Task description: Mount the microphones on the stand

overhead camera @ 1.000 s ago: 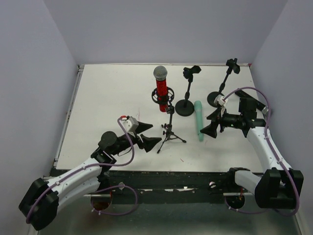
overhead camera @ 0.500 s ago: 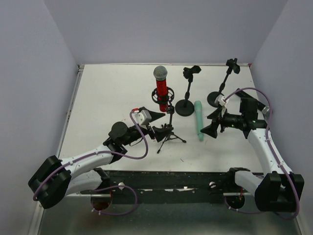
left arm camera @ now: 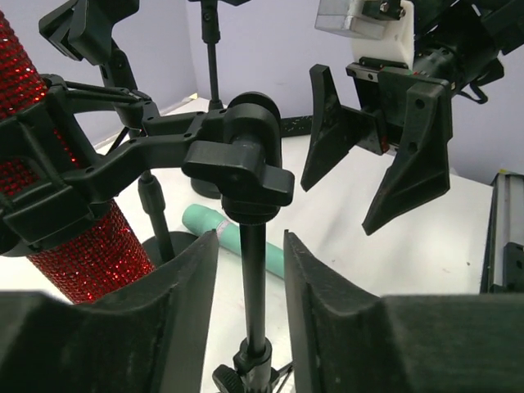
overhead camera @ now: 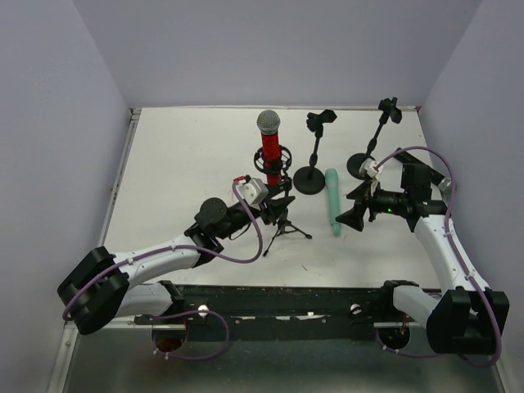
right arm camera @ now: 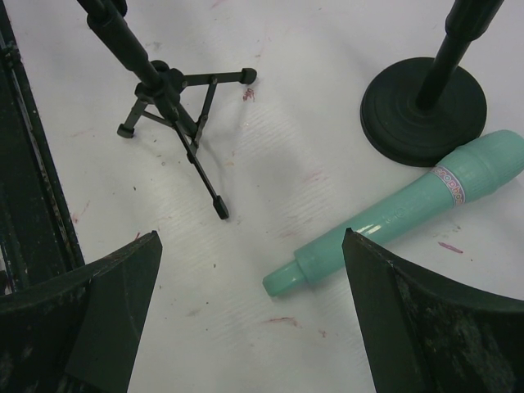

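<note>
Left fingers (left arm camera: 176,319), spread astride the tripod pole (left arm camera: 255,278), should close squarely to steady it; right fingers (right arm camera: 106,303), spread, hover over the green mic (right arm camera: 393,218).

red microphone (overhead camera: 268,146) 1 | mint-green microphone (overhead camera: 332,201) 1 | tripod stand (overhead camera: 285,226) 1 | round-base stands (overhead camera: 309,180) (overhead camera: 358,164) 2 | robot arms (overhead camera: 155,260) (overhead camera: 449,246) 2

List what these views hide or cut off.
Left wrist view: red microphone runs off the left edge, head unseen.
Top view: left gripper covers part of the tripod stand's pole.
Right wrist view: mint-green microphone's far end is cut by the right edge; its band print is too small to read.
Right wrist view: round-base stand leaves the top edge, clip unseen.
</note>
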